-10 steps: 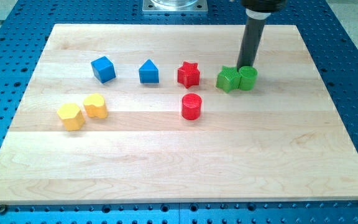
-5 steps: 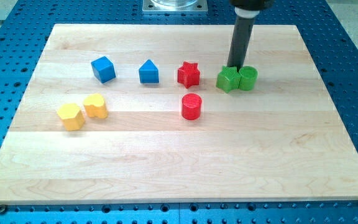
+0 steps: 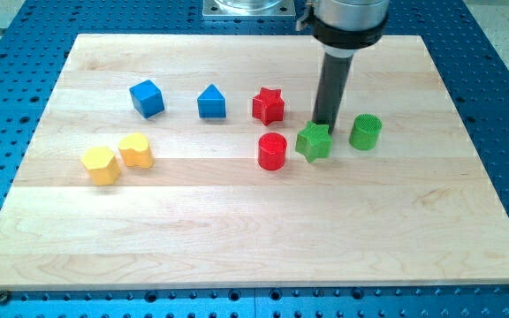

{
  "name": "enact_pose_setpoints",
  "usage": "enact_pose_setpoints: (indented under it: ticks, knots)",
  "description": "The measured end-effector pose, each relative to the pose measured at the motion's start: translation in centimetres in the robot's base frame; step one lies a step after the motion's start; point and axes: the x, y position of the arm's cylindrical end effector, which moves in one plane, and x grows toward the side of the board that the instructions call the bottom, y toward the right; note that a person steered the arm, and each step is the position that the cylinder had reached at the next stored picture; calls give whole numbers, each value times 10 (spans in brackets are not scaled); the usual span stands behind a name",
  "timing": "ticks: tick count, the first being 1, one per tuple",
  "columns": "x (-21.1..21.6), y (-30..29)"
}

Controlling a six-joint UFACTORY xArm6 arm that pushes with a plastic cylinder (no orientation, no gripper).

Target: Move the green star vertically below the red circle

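The green star [image 3: 314, 141] lies on the wooden board [image 3: 237, 230], just to the right of the red circle [image 3: 272, 151], with a small gap between them. My tip [image 3: 324, 124] stands at the star's top right edge, touching it. The dark rod rises from there toward the view's top. A green cylinder [image 3: 365, 132] stands apart to the star's right.
A red star [image 3: 269, 105] sits above the red circle. A blue triangular block [image 3: 211, 102] and a blue cube [image 3: 147, 98] lie to its left. Two yellow blocks, a hexagon-like one [image 3: 101, 165] and a heart-like one [image 3: 135, 150], sit at the left.
My tip moved left and down, pushing the green star down-left next to the red circle. The green cylinder, once touching the star, shifted slightly right and down and now stands apart.
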Motion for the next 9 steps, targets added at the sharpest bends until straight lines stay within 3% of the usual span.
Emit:
enact_pose_setpoints:
  ticks: [2, 3, 4, 6, 7, 9]
  knots:
    - [67, -8]
    - [89, -5]
    - [84, 11]
    - [134, 22]
    - [147, 18]
    - [131, -20]
